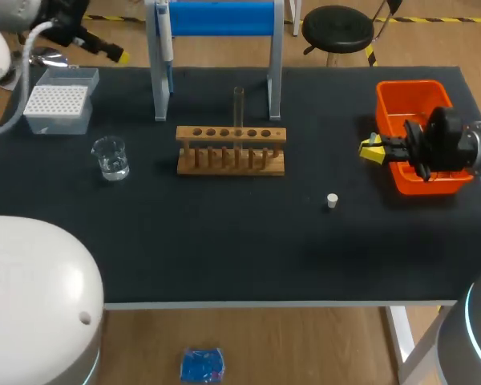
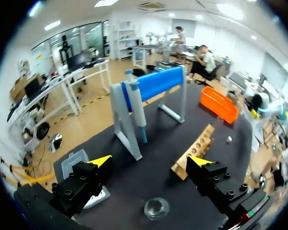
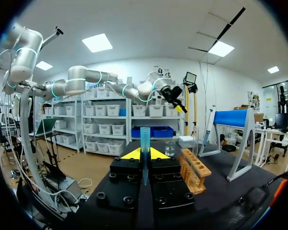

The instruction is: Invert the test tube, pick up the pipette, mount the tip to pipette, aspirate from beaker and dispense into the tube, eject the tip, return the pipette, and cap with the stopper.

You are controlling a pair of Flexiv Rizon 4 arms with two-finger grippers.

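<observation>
Right gripper (image 3: 145, 154): hangs over the worktop (image 1: 240, 241) near its right edge, just beside the orange bin (image 1: 409, 100); pinches a blue pipette tip (image 3: 145, 139) between fingers pressed together, wide end up, narrow end down. Left gripper (image 2: 150, 161): hovers above the far left corner, fingers spread wide, nothing between them. Beaker (image 1: 111, 157): stands near the left edge with clear liquid in it, under the spread left fingers as seen from the left wrist. Tip box (image 1: 58, 100): sits in the far left corner, just behind the beaker. Wooden rack (image 1: 231, 149): lies across the middle of the worktop, toward the far edge. Test tube (image 1: 239, 104): stands upright in one of the rack's middle holes; cannot tell which end is up. Blue stand (image 1: 216, 18): rises at the far edge, right behind the rack. Pipette (image 1: 165, 36): hangs on the stand's left end, pointing down. Stopper (image 1: 332, 200): small and white, rests alone on the bare worktop between the rack and the bin, nearer the front than both, well apart from either gripper.
</observation>
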